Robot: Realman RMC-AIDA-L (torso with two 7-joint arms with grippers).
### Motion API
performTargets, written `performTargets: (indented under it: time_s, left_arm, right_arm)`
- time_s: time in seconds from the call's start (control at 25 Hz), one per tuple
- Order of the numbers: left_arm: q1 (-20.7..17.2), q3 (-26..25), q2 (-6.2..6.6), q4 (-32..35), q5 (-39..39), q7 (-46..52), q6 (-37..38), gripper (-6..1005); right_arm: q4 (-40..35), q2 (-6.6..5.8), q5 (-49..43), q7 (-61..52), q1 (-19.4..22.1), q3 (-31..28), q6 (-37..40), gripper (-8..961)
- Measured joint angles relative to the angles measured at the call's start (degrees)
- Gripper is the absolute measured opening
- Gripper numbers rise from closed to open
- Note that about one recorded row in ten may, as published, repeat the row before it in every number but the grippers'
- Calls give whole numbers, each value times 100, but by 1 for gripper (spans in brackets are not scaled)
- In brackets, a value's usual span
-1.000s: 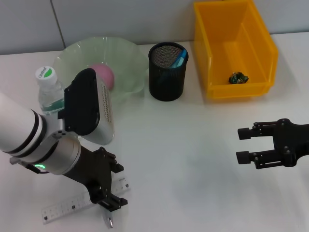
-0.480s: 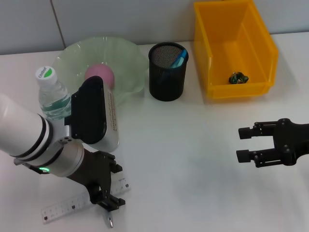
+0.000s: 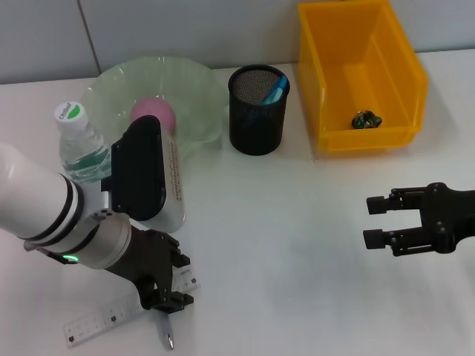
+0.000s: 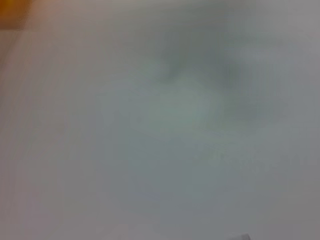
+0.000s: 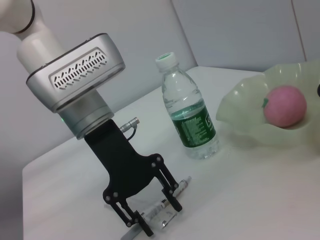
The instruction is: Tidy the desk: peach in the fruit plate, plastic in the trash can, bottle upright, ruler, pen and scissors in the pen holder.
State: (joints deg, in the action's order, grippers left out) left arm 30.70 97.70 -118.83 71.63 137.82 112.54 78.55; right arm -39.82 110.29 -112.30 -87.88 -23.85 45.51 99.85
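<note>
Our left gripper [image 3: 169,297] is down at the near-left of the surface [image 3: 282,222], its fingers [image 5: 172,200] spread a little and straddling the clear ruler [image 3: 104,320], tips at or just above it; we cannot tell whether they pinch it yet. A pen [image 3: 169,340] lies just beside the ruler's end. The peach [image 3: 152,113] sits in the plate [image 3: 193,89], the bottle [image 3: 78,144] stands upright, and the plastic [image 3: 367,119] is in the yellow bin [image 3: 326,67]. Our right gripper [image 3: 378,222] waits at the right, fingers apart. The risk we see: the ruler lies flat and thin, so the fingers may skid over it, or nudge the pen away.
</note>
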Motion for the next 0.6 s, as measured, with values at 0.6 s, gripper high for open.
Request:
performTargets:
  time_s: [0.6]
  left_arm:
    - [-8, 65, 0, 17, 10, 41, -4, 486]
  right_arm:
    - [-18, -9, -2, -45, -8, -34, 13, 765]
